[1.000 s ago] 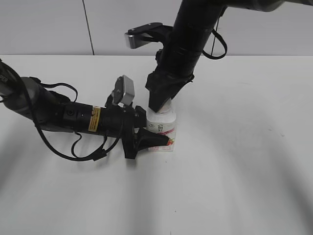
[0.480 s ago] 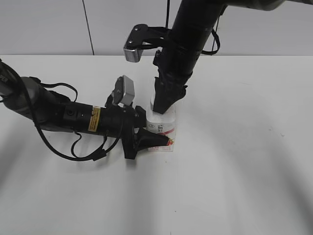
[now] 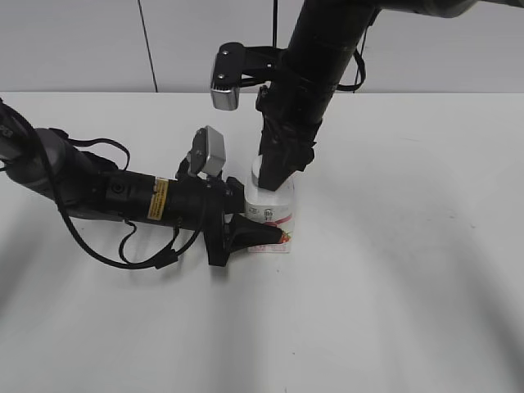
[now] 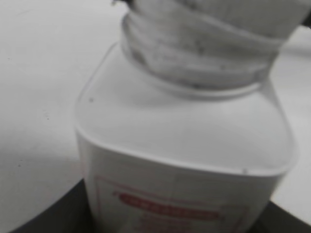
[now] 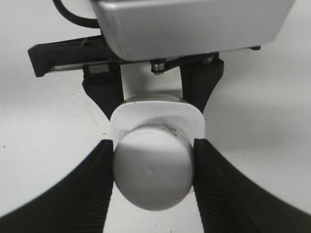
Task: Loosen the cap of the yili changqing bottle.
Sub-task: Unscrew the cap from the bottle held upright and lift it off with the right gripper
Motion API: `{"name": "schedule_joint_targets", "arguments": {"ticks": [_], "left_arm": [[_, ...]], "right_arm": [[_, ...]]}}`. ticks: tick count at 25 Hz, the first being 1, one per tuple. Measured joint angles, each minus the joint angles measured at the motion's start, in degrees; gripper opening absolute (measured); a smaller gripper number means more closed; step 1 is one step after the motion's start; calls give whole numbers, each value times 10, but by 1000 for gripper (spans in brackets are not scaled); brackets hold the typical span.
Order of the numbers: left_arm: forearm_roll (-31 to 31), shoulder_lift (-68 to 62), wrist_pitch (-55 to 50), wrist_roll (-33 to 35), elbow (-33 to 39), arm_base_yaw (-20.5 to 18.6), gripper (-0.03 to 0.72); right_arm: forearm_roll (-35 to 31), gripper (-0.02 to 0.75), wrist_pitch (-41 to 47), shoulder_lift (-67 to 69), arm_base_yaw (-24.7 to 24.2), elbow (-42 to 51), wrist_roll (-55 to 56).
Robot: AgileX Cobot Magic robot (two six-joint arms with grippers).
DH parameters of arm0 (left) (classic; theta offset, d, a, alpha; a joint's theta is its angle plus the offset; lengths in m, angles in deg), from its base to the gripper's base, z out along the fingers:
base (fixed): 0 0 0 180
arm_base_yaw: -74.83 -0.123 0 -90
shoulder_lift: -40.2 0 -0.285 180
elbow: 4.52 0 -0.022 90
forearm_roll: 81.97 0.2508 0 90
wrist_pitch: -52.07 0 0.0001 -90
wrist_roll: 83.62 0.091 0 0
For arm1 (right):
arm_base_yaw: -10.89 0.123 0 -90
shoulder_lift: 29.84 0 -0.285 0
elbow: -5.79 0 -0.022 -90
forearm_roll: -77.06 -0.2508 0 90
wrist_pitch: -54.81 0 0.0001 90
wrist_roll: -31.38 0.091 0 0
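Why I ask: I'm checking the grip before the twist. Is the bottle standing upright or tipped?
Upright. The yili changqing bottle stands on its base on the table, left gripper clamped on its body, right gripper closed on the cap.

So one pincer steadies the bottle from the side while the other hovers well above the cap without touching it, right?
Not quite. The right pincer isn't hovering: the right wrist view shows its fingers pressed against both sides of the cap. The left pincer does steady the bottle from the side.

bottle (image 3: 274,211) on table (image 3: 393,278), cap (image 5: 151,167) on top
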Motion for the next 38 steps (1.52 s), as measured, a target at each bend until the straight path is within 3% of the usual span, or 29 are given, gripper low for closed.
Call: {"name": "schedule_joint_targets", "arguments": {"ticks": [22, 38], "left_arm": [[1, 0, 0, 0, -1, 0, 386], [1, 0, 1, -1, -1, 0, 386]], "right_arm": [[-1, 401, 0, 0, 0, 0, -1], [-5, 551, -2, -2, 0, 0, -1]]}}
